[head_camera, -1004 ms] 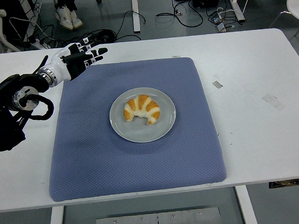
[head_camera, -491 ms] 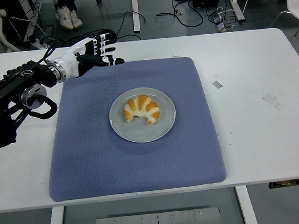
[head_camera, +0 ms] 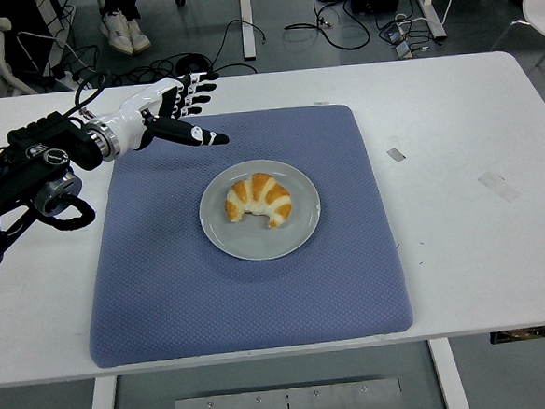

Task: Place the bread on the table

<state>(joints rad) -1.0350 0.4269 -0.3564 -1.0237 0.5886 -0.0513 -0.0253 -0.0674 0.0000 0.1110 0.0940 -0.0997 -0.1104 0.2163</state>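
I see the croissant [head_camera: 257,200] sitting on a round grey plate [head_camera: 298,233], mid blue textured mat [head_camera: 251,300] on the white counter [head_camera: 462,238]. Nothing between hand and bread. Small tape scraps [head_camera: 396,154] lie on the counter right of the mat; cables [head_camera: 242,33] on the floor beyond. Left hand [head_camera: 173,113] hovers over the mat's far-left corner, close to the plate, fingers [head_camera: 194,90] spread apart and empty, thumb pointing toward the plate. Arm comes in low from the left edge.
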